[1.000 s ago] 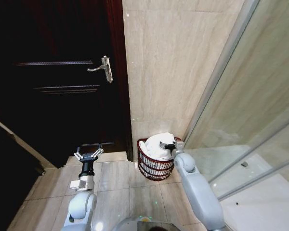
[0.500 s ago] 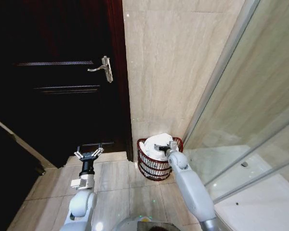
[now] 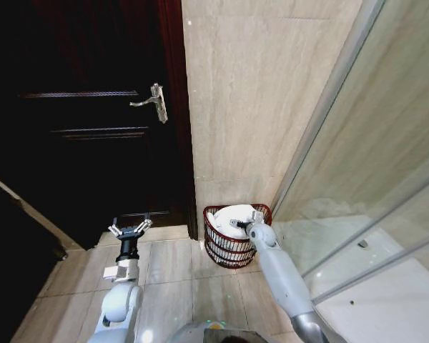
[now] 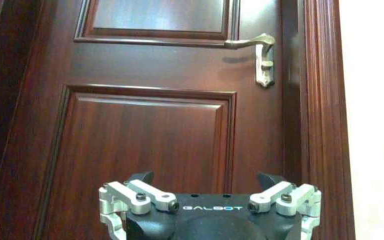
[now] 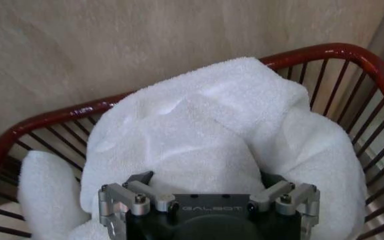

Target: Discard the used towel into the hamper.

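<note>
Where right gripper [image 5: 207,184] presses, towel [image 5: 199,145] fills hamper [image 3: 231,246]

A: Item, head view. Lighting?
B: Uneven. The beige tiled wall [image 3: 243,93] is brightly lit; the dark door [image 3: 86,121] falls almost to black, panel detail lost. Small glints on the door handle [image 3: 151,102].

A: Reflections?
B: Pale, hazy sheen across the glass partition [image 3: 372,164]; soft gloss on the floor tiles [image 3: 171,261].

A: Distortion?
B: Wide-angle bend: straight edges of door and glass lean and splay toward the frame edges.

A: Left wrist view?
B: Even, warm light; the wood shows a mild gloss, and the handle casts a short shadow.

A: Right wrist view?
B: The white towel [image 5: 199,135] is bright, with soft fold shadows; the hamper [image 5: 352,55] rim carries specular highlights. Slightly soft overall.
</note>
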You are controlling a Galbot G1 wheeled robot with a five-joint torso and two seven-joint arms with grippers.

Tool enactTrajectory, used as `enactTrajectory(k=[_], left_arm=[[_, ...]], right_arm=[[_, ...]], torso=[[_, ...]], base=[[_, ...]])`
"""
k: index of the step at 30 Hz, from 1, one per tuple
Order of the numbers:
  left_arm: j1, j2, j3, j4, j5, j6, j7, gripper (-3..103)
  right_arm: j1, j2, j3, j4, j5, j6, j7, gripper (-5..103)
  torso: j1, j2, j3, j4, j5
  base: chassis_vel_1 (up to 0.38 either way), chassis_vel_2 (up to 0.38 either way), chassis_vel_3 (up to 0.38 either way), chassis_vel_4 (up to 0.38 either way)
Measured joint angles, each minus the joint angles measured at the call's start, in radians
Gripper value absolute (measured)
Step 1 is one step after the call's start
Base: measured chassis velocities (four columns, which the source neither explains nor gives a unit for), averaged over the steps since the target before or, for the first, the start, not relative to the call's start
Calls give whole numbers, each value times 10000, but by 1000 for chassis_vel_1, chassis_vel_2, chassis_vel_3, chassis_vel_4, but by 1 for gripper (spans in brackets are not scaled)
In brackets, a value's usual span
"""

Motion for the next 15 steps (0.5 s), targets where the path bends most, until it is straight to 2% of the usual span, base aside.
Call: enactTrajectory(k=[9,15], left_arm=[[-126,-40,35,-54,-11,-9,80,100],[-201,-33,37,-77,-8,21,102,100]], right_arm=[[-9,309,-9,-731,-639,19,-140,100],[-225,172,-36,40,-747,161,-89,100]], torso=[[1,4,1,0,1],[3,3,5,0,2]], base=[[0,0,0,0],[0,0,0,0]])
